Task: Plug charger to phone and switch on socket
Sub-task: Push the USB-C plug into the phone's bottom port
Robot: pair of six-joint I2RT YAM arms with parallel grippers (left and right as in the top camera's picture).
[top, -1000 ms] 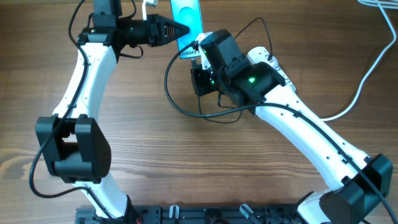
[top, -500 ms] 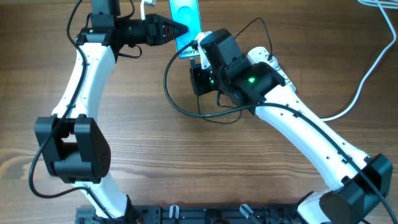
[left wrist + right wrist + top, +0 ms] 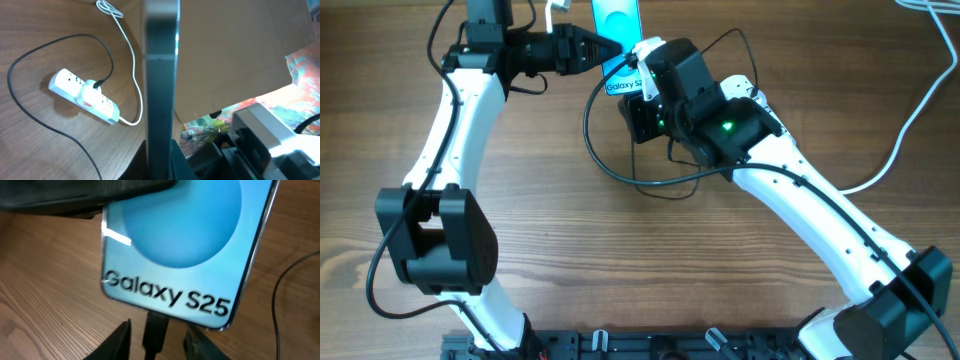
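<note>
The phone (image 3: pixel 618 20), with a cyan screen reading "Galaxy S25", is held off the table at the top centre by my left gripper (image 3: pixel 603 50), which is shut on its front and back. It shows edge-on in the left wrist view (image 3: pixel 160 75), clamped between the jaws (image 3: pixel 161 157). In the right wrist view the charger's black connector tip (image 3: pixel 156 327) meets the phone's (image 3: pixel 185 245) lower short edge. My right gripper (image 3: pixel 160 332) has its fingers apart on either side of the tip, with a gap on each side. The charger's black cable (image 3: pixel 595 150) loops below. The white socket (image 3: pixel 82 92) lies on the table with a black plug in it.
A thick white cord (image 3: pixel 920 80) runs across the overhead view's right top corner; it also shows in the left wrist view (image 3: pixel 131 55) leading from the socket. The right arm (image 3: pixel 790 200) crosses the table's middle. Coloured clutter (image 3: pixel 300 75) lies beyond the table edge.
My right gripper has moved a little up and left towards the phone's lower edge. The phone's printed end now shows more clearly. The left arm has barely moved.
</note>
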